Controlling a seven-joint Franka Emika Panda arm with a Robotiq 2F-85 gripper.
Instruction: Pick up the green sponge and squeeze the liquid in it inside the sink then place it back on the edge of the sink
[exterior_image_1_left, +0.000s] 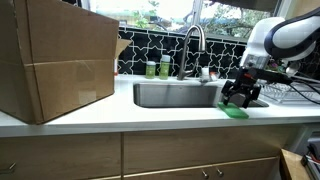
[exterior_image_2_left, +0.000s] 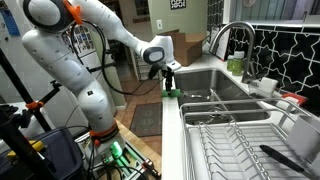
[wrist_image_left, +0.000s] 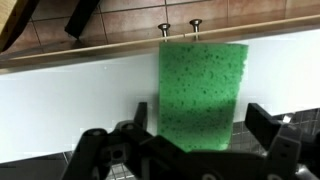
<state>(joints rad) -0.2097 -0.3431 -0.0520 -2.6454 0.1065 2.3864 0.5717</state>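
The green sponge (exterior_image_1_left: 236, 113) lies flat on the white front edge of the sink (exterior_image_1_left: 175, 96), at its corner nearest the dish rack. It also shows in an exterior view (exterior_image_2_left: 171, 93) and fills the middle of the wrist view (wrist_image_left: 204, 78). My gripper (exterior_image_1_left: 238, 96) hangs just above the sponge, pointing down; it also shows in an exterior view (exterior_image_2_left: 170, 80). In the wrist view my gripper (wrist_image_left: 202, 122) is open, one finger on each side of the sponge, with a small gap at both sides. The sponge is not gripped.
A tall curved faucet (exterior_image_1_left: 194, 42) stands behind the basin, with two small green bottles (exterior_image_1_left: 158, 68) beside it. A wire dish rack (exterior_image_2_left: 240, 140) sits on the counter next to the sponge. A large cardboard box (exterior_image_1_left: 55, 65) fills the counter's far end.
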